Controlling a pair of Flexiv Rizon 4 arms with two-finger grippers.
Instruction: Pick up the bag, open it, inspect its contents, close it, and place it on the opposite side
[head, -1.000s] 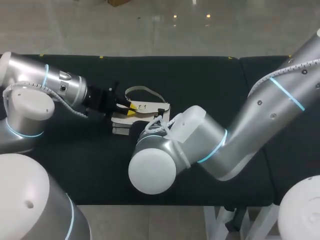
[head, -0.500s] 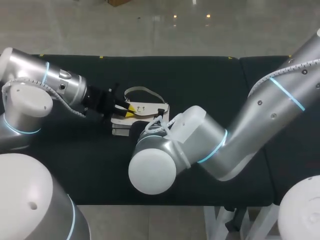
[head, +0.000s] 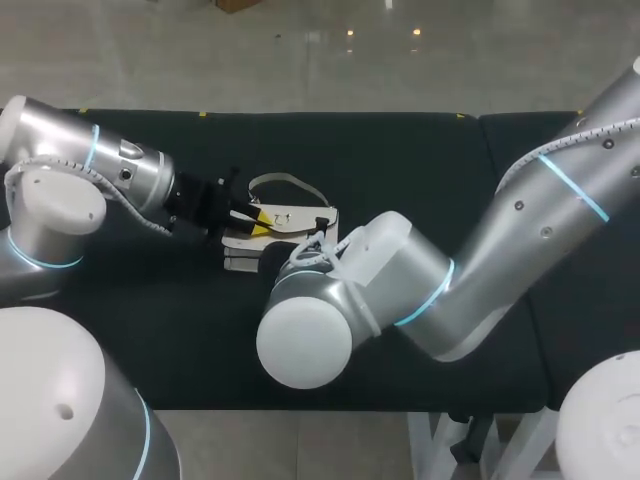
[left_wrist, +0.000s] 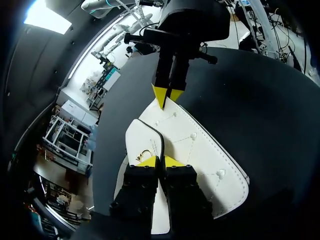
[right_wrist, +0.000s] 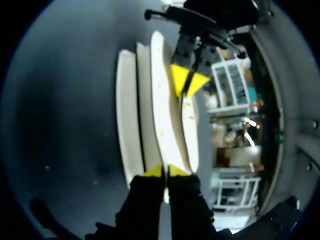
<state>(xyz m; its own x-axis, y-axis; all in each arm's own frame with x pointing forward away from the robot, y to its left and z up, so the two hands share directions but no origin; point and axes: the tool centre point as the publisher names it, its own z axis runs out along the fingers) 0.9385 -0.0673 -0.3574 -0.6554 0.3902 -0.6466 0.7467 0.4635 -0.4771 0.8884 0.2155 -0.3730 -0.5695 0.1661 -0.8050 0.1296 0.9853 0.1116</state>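
White handbag (head: 296, 215) lay flat on the black surface (head: 420, 160), over toward the left arm's side, with its strap (head: 288, 179) looped behind it. At one end the left hand (left_wrist: 160, 161) was pinched narrow on the flap's edge. At the opposite end the right hand (right_wrist: 165, 171) was clamped thin on a panel, yellow tips facing the other's.

Black table (head: 420, 160) with a white bag (head: 295, 213)
The table spans the frame's middle, a seam at its right; the bag lies left of centre, strap (head: 296, 180) looped toward the frame's top.
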